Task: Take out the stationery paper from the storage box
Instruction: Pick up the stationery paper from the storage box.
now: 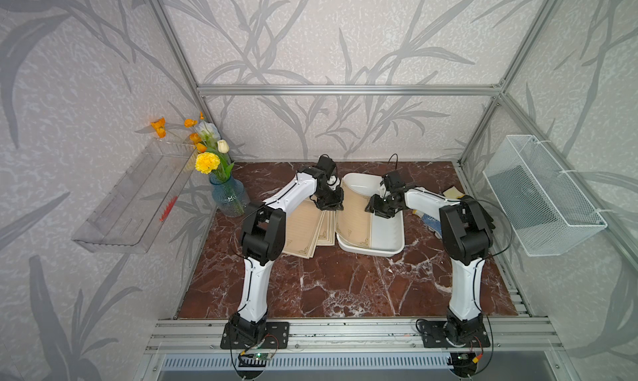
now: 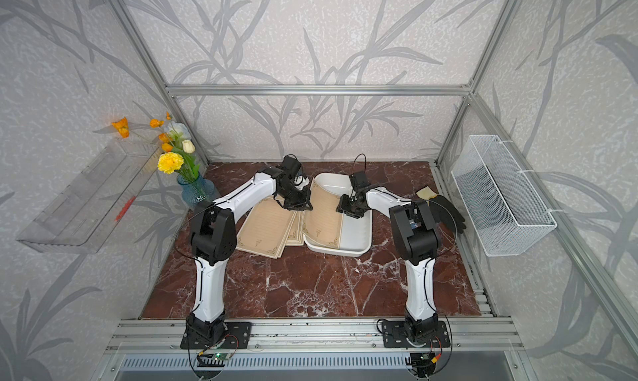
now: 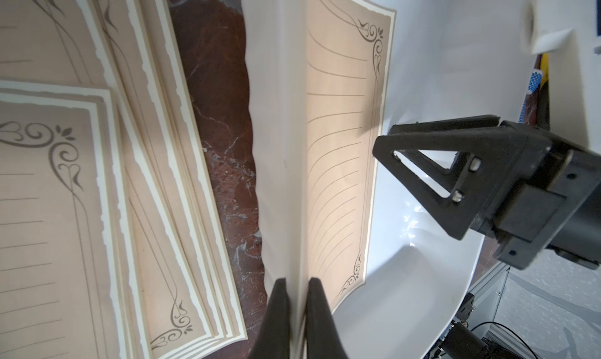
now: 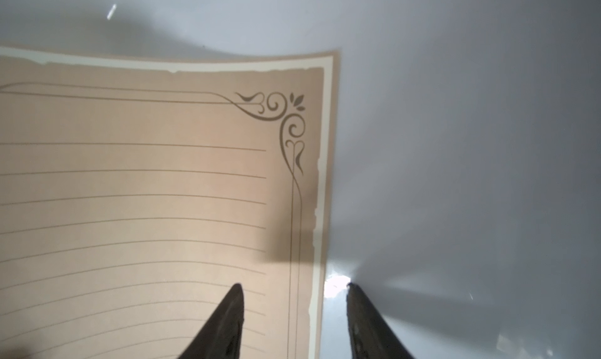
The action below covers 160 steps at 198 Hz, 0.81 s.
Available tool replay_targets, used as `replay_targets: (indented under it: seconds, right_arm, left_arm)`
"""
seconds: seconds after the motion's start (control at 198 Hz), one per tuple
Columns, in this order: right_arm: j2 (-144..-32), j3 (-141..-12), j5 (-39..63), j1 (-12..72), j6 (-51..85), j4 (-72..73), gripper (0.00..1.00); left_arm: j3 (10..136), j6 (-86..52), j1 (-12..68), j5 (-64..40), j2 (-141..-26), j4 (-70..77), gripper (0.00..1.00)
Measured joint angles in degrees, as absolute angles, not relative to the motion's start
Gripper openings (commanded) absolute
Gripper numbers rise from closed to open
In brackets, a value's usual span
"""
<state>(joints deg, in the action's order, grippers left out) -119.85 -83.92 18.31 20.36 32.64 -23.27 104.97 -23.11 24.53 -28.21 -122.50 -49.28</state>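
Note:
The white storage box stands at the table's back middle. One tan ruled sheet of stationery paper curves up from the box floor over its left wall. My left gripper is shut on that sheet's raised edge. My right gripper hovers open inside the box, its fingertips straddling the sheet's other long edge. Several more sheets lie fanned on the table left of the box.
A blue vase of flowers stands at the back left, below a clear wall shelf. A white wire basket hangs on the right wall. A black glove and a yellow sponge lie right of the box.

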Motion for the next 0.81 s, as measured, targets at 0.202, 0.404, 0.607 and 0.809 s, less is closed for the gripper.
replay_targets:
  seconds: [0.202,0.404,0.607,0.809]
  right_arm:
    - [-121.62,-87.46,11.73,21.78,31.18,-27.79,0.38]
    - [-123.20,-89.93,5.87,22.39,29.74,-31.70,0.27]
    - [-123.42,-90.39,2.55,22.94,28.82,-32.99,0.26]
    - [-123.79,-91.13,1.39,23.18,28.62,-33.80,0.26]
  left_arm:
    - [104.86,-23.22,24.34,-28.25,-123.39,-48.84,0.17]
    - [104.86,-23.16,24.34,-27.44,-123.66,-49.04,0.22]
    - [104.86,-22.96,24.36,-26.87,-123.66,-49.30,0.21]
    - [104.88,-22.52,24.34,-25.91,-123.63,-49.80,0.08]
